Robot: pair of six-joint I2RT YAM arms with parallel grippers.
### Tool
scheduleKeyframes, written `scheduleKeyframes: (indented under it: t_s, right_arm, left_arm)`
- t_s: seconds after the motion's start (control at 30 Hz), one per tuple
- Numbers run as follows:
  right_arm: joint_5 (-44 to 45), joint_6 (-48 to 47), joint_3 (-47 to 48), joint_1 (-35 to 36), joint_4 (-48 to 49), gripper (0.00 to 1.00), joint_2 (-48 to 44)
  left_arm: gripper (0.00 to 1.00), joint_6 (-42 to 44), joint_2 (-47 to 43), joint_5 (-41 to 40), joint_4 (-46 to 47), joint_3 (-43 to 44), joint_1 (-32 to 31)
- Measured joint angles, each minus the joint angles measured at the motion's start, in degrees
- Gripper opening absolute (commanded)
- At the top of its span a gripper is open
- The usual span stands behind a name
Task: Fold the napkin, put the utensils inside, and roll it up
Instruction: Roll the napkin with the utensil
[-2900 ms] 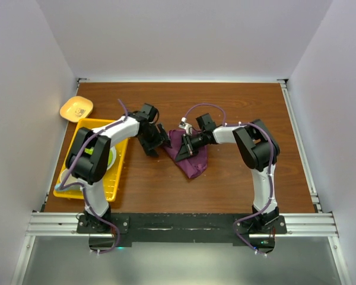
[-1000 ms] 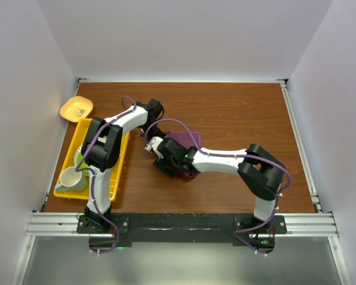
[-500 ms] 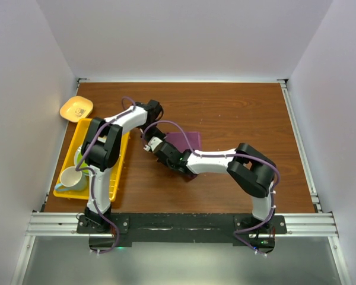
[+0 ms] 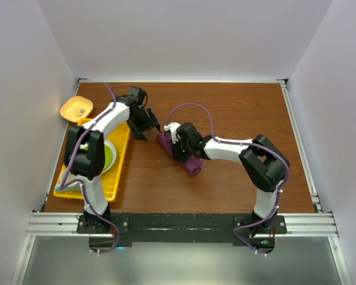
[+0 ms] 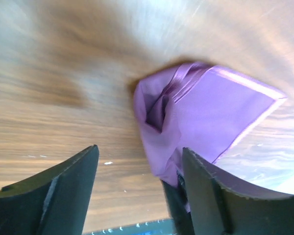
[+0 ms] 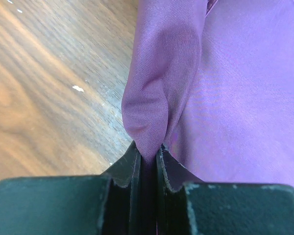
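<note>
Only the right wrist view shows the right gripper point(image 6: 148, 152) almost closed, pinching a fold of the napkin point(image 6: 235, 88); the top view shows the napkin bunched on the table point(image 4: 237, 107), near a yellow tray point(image 4: 117, 172); the left gripper point(image 5: 139, 152) stands wide open, empty, just before the napkin.

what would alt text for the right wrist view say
Close-up from the wrist: the right gripper is shut on a pinched, upright fold of the purple napkin. The rest of the cloth spreads to the right, with the brown wooden table on the left.
</note>
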Motion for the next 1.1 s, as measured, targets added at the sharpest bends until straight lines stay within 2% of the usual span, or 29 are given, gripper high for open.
scheduleKeyframes:
  t_s: [0.13,0.17,0.23,0.27,0.33,0.37,0.5,0.73,0.87,0.97,1.1]
  right_arm:
    - [-12.5,2.7,0.1,-5.7,0.2,0.00,0.9]
    - [-16.0,3.6,0.2,-7.3,0.5,0.00,1.5]
    - [-23.1,5.9,0.8,-10.0,1.2,0.00,3.3]
    - [-27.2,7.2,1.6,-11.6,1.6,0.00,4.7]
    - [-34.4,10.3,2.8,-14.2,2.7,0.00,7.7]
    - [-37.9,12.0,3.4,-15.3,3.4,0.00,9.2]
    - [-48.5,17.8,4.9,-18.7,6.1,0.00,14.2]
    - [-52.8,20.1,4.7,-20.0,7.4,0.00,15.9]
    - [-52.9,20.6,4.3,-20.3,7.8,0.01,15.9]
    - [-52.9,20.9,4.3,-20.3,7.9,0.02,15.9]
    - [-52.9,21.5,4.3,-20.3,7.9,0.06,15.9]
  left_arm:
    - [0.72,4.0,-6.2,-1.1,4.4,-2.5,3.3]
    - [0.66,4.9,-7.5,-1.1,5.6,-3.2,3.8]
    - [0.60,6.1,-9.1,-0.2,8.5,-4.7,4.0]
    - [0.52,6.8,-9.9,0.9,10.8,-6.2,4.0]
    - [0.45,7.5,-11.5,4.5,16.3,-10.5,3.7]
    - [0.38,7.4,-11.9,6.1,18.0,-12.1,3.6]
    - [0.24,7.3,-12.0,11.8,27.5,-18.2,1.8]
    - [0.10,5.6,-8.2,17.9,43.1,-21.1,-2.1]
    - [0.07,5.1,-4.3,18.0,47.6,-22.3,-2.1]
    - [0.04,4.8,-3.7,17.6,49.4,-24.9,-2.1]
    - [0.02,3.6,-3.7,17.9,56.3,-28.2,-1.9]
